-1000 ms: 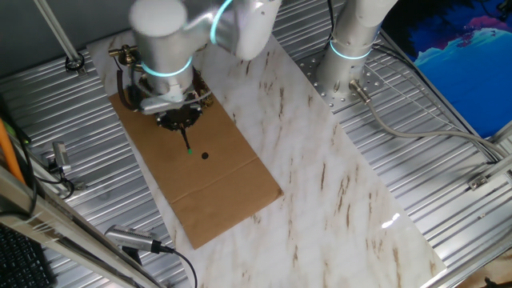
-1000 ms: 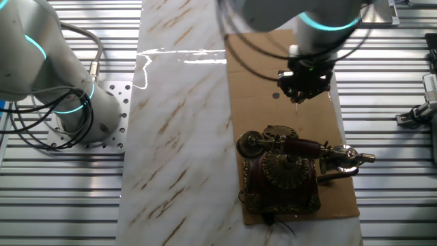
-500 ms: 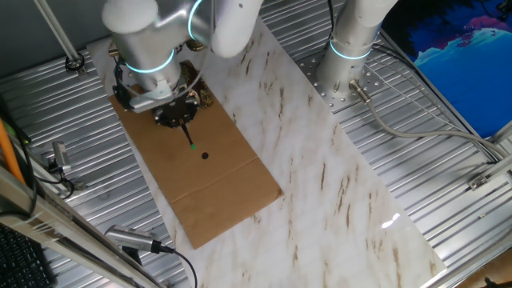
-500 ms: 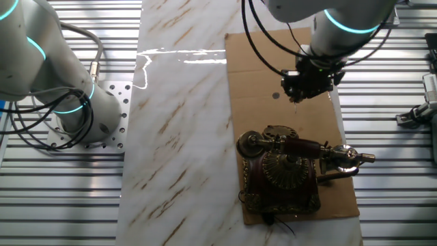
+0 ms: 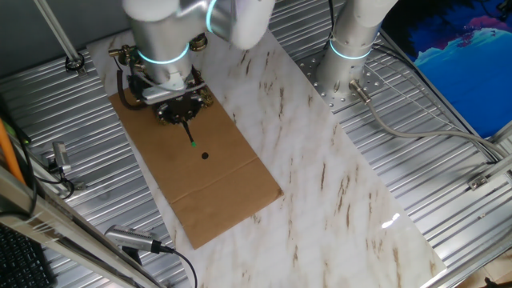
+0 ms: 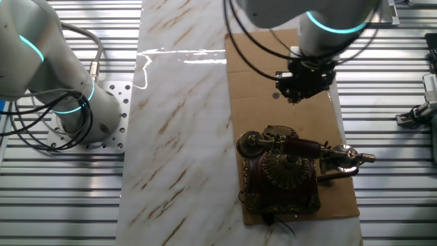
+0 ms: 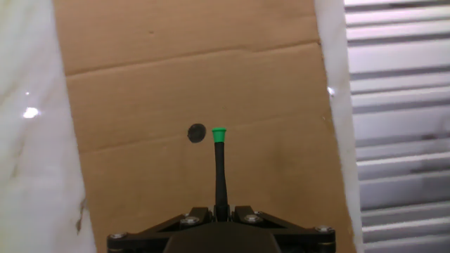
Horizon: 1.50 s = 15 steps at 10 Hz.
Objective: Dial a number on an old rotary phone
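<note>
Standing at the table (image 6: 177,102), I note a marble-patterned top with a sheet of cardboard (image 6: 259,75) laid along one side, presumably as a pad that keeps the phone from sliding or marking the surface. The arm (image 5: 168,40) reaches across from its base and hangs over the cardboard's middle. The phone (image 6: 285,174) sits at one end of the cardboard, dial facing up, with the handset (image 6: 300,147) resting across its cradle; in the one fixed view the arm hides most of it.

The gripper (image 6: 304,83) hovers above bare cardboard, near the phone but clear of it. It is clenched on a thin black stick (image 7: 221,176) held between the fingers and projecting straight ahead along them, as the hand view shows. I judge the stick serves as a slim fingertip, since the fingers look too broad for a dial hole. Its green tip (image 7: 219,134) points down at the cardboard, just beside a small dark spot (image 7: 197,133), not touching it as far as I can tell. Dialling is not yet begun; the tip needs carrying over to the dial.
</note>
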Tool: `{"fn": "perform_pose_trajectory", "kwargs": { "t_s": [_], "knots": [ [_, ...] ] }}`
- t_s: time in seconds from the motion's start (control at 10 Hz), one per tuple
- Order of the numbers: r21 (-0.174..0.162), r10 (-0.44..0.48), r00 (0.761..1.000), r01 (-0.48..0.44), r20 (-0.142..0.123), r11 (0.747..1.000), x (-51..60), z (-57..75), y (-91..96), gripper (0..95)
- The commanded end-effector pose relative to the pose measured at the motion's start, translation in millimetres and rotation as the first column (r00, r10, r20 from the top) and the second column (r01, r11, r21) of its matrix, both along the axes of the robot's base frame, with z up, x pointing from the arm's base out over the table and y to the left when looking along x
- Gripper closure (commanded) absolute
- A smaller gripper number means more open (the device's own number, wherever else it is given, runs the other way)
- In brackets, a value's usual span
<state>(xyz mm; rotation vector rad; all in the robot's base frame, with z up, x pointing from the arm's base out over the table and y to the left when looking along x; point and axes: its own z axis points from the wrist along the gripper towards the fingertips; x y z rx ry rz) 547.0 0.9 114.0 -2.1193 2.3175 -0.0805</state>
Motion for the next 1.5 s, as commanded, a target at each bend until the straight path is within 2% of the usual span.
{"fn": "perform_pose_trajectory", "kwargs": {
  "t_s": [0.1, 0.3, 0.4, 0.8, 1.5],
  "knots": [
    [0.012, -0.03, 0.999, 0.03, 0.025, 0.999, 0.3, 3.2, -3.9, 95.0],
    [0.023, -0.03, 0.998, 0.029, 0.048, 0.999, -2.2, 9.2, -11.0, 95.0],
    [0.029, -0.03, 0.997, 0.028, 0.073, 0.999, -6.8, 15.1, -19.4, 95.0],
    [0.026, -0.023, 0.994, 0.02, 0.11, 0.999, -12.1, 20.6, -31.2, 95.0],
    [0.034, 0.001, 0.991, -0.006, 0.134, 0.999, -10.8, 12.1, -49.3, 95.0]
  ]
}}
